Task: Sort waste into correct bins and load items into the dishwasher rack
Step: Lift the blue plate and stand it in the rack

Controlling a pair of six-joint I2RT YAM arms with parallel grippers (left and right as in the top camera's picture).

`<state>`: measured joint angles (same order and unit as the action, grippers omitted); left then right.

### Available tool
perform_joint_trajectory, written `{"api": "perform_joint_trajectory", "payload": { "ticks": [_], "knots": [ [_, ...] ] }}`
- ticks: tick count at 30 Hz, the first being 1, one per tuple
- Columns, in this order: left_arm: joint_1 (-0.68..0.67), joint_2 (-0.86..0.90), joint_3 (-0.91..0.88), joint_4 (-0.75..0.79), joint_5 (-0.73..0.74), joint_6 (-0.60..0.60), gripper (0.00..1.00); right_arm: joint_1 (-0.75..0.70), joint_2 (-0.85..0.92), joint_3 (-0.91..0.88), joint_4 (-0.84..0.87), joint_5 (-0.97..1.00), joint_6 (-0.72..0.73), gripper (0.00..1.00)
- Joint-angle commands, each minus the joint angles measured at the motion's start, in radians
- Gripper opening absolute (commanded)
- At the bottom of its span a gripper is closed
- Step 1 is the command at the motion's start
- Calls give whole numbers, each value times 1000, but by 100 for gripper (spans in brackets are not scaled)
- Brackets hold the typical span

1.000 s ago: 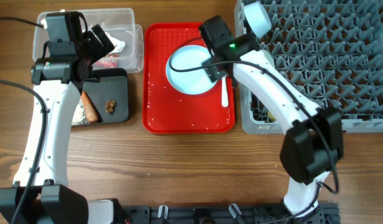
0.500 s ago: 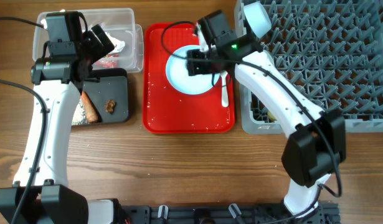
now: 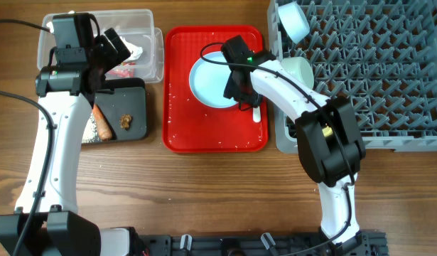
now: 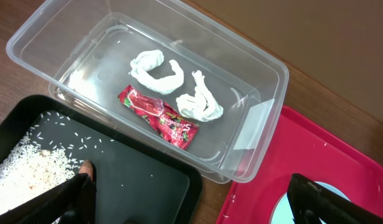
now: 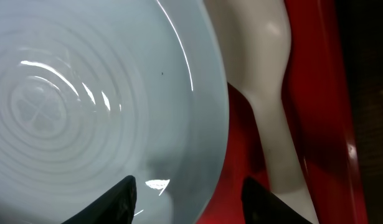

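The pale blue plate point(image 3: 206, 82) point(image 5: 85, 93) lies on the red tray point(image 3: 179, 128). A white spoon point(image 3: 256, 108) point(image 5: 266, 62) lies beside its right edge. My right gripper point(image 3: 239, 91) point(image 5: 188, 199) is low over the plate's right rim. One finger is over the plate and the other over the tray by the spoon, with gaps on both sides of the rim. My left gripper point(image 3: 108, 46) point(image 4: 194, 202) hangs wide open and empty over the near corner of the clear tub point(image 4: 266, 62) and the black tray point(image 4: 147, 174).
The tub holds crumpled white paper point(image 4: 157, 68) and a red wrapper point(image 4: 160, 116). The black tray point(image 3: 138, 89) holds rice point(image 4: 29, 171), an orange stick point(image 3: 102, 122) and a brown lump point(image 3: 126, 122). The grey rack point(image 3: 374, 71) at right carries a bowl point(image 3: 294, 20) and another pale dish point(image 3: 300, 71).
My right gripper came down from higher above the plate's right side to the plate's right rim, and its jaws narrowed. The left arm has not moved.
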<state>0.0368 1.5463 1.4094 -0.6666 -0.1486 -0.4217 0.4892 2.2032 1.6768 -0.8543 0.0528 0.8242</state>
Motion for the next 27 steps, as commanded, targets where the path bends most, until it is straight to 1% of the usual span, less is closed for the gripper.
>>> {"api": "perform_joint_trajectory", "payload": {
  "ticks": [1,2,3,4,6,8,10,14,18,19,20,24,27],
  "knots": [
    [5,0,5,3,1,-5,100,-13,27,-2,21,-25,23,29],
    [5,0,5,3,1,-5,100,-13,32,-2,25,-28,24,23],
    [5,0,5,3,1,-5,100,-13,32,-2,26,-32,23,11],
    [5,0,5,3,1,-5,100,-13,32,-2,26,-34,23,8],
    [5,0,5,3,1,-5,100,-13,32,-2,27,-35,18,4],
    [5,0,5,3,1,-5,100,-13,32,-2,31,-35,9,4],
    [5,0,5,3,1,-5,100,-13,32,-2,47,-60,-43,4],
    [5,0,5,3,1,-5,100,-13,31,0,107,-165,-191,4],
    [5,0,5,3,1,-5,100,-24,13,43,102,-174,-336,4],
    [5,0,5,3,1,-5,100,-31,-4,60,89,-169,-395,4],
    [5,0,5,3,1,-5,100,-38,-25,73,69,-145,-423,4],
    [5,0,5,3,1,-5,100,-71,-129,117,3,-17,-437,4],
    [5,0,5,3,1,-5,100,-103,-240,126,11,35,-508,4]
  ]
}}
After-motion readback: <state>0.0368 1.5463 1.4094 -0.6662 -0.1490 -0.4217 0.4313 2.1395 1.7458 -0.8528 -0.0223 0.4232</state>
